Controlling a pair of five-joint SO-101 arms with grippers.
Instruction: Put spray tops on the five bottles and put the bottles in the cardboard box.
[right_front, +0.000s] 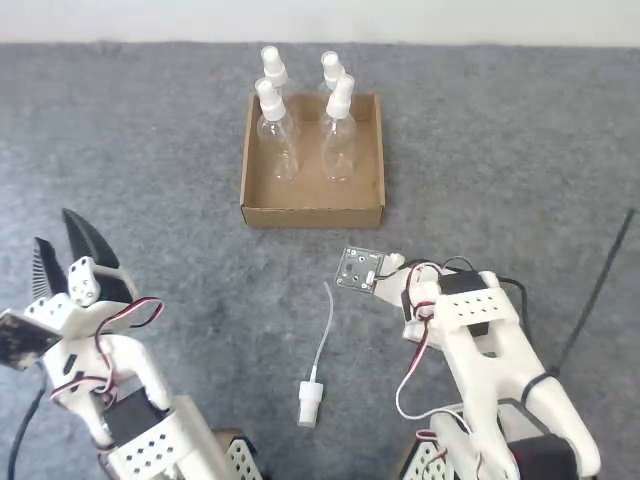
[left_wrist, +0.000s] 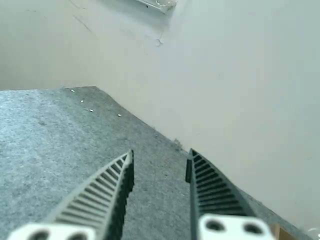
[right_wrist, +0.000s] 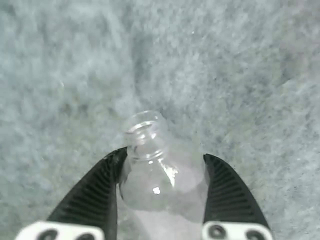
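An uncapped bottle (right_wrist: 160, 182) is gripped at its shoulders by the right gripper (right_wrist: 164, 156), whose fingers are closed against its sides, at the near right of the grey carpet (right_front: 150, 150). A loose spray top (right_front: 310, 402) with a thin tube lies on the carpet, near centre. At far centre, the box (right_front: 312, 213) holds four capped bottles (right_front: 277, 140), standing upright. At near left, the left gripper (left_wrist: 161, 152) is spread open and empty.

Looks like a robotics lab or workshop: a white left arm (right_front: 110, 390) and right arm (right_front: 490, 340) with exposed wires (right_front: 399, 392) are sitting at a grey carpet-covered counter (right_front: 520, 150), and a bare pale wall (left_wrist: 240, 75) is standing behind.
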